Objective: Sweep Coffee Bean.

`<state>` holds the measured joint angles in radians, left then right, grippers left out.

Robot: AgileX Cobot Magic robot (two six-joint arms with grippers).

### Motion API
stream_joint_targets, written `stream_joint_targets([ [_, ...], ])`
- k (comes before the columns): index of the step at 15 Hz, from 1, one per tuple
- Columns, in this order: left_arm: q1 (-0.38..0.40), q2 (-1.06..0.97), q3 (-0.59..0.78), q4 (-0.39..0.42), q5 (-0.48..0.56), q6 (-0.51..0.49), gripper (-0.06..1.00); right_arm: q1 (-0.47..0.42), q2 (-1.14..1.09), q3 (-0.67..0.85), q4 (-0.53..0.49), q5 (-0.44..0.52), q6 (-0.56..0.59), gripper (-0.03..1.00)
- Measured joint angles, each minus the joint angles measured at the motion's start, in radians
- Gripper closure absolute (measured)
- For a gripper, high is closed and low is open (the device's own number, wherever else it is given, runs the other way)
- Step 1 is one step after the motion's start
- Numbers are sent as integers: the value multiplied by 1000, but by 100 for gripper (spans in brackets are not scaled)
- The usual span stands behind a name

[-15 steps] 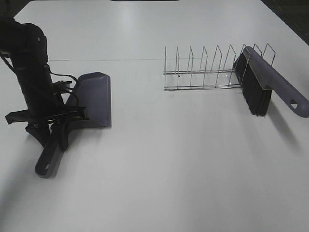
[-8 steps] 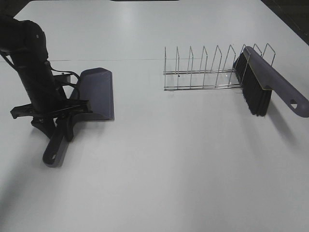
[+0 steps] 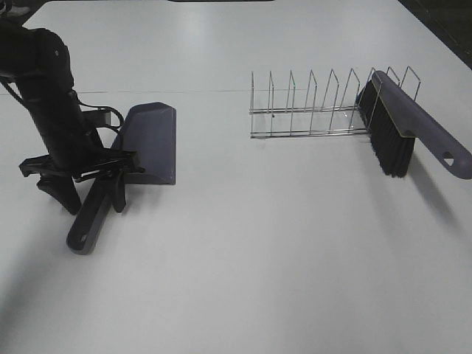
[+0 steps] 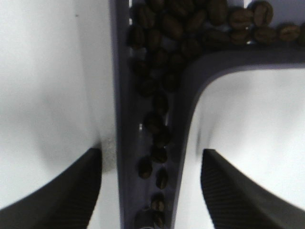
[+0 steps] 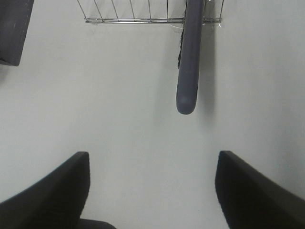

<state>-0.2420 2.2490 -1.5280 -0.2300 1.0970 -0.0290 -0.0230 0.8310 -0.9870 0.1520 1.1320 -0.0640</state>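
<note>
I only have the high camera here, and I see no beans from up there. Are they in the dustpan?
Observer: Yes. The left wrist view shows the beans piled in the dustpan, with a line of them running down its hollow handle.
Operator: Is the left gripper clamped on that handle?
Observer: No. The left gripper is open, with one finger on each side of the handle and a gap on both sides.
Operator: And the right gripper?
Observer: The right gripper is open and empty. It faces the end of the brush handle, and the brush sits in the rack.
</note>
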Motion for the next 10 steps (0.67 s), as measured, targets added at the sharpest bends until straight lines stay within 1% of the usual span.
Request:
stream_joint_targets([
  [1, 0, 0, 0, 0, 31, 10, 23, 0, -90, 57, 0, -1, 0, 33],
  [5, 0, -42, 1, 6, 99, 10, 22, 0, -283, 249, 0, -1, -5, 33],
  [8, 0, -93, 1, 29, 118, 10, 22, 0, -389, 375, 1, 2, -39, 33],
  [10, 0, -146, 1, 48, 120, 10, 22, 0, -462, 458, 28, 10, -51, 33],
])
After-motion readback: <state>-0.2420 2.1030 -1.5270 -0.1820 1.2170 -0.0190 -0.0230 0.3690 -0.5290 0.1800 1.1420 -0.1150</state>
